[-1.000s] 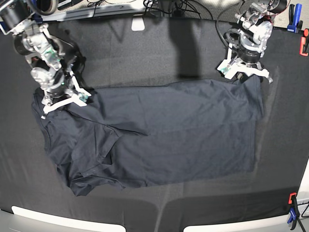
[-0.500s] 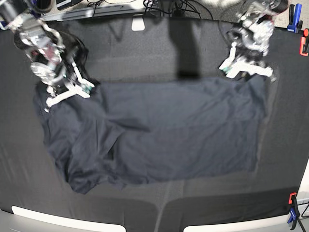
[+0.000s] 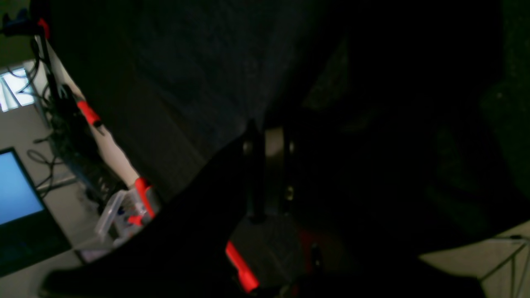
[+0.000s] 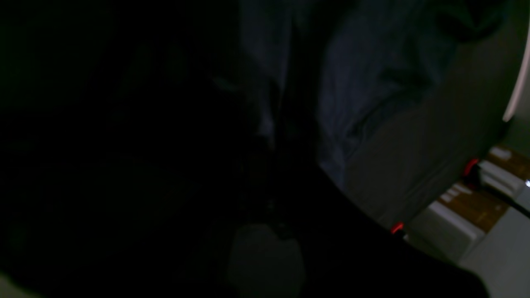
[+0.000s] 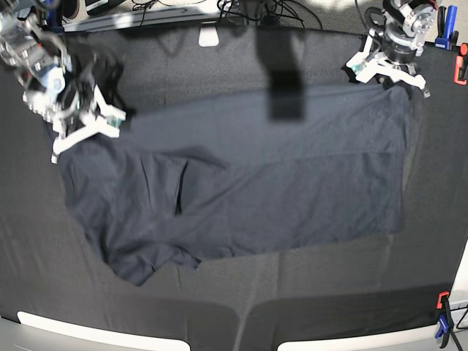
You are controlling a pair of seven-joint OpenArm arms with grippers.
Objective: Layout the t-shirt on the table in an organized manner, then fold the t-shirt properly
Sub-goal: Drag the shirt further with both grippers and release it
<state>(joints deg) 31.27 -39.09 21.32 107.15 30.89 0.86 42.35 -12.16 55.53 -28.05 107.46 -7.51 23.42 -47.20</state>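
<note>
While the t-shirt (image 5: pixel 241 183) is judged light, limp and crease-prone, its far corners are the sound holds. Left fingers (image 5: pixel 385 67) and right fingers (image 5: pixel 88 128) are pinched together on that far edge above the tabletop (image 5: pixel 219 307).

You see the t-shirt (image 5: pixel 241 183), dark navy and thin, spread wide across the middle of the table (image 5: pixel 431 241), its long axis running from the left edge toward the right. Its far edge is pulled up toward the table's back edge, fairly taut. The near-left part stays rumpled, with a fold beside it.
</note>
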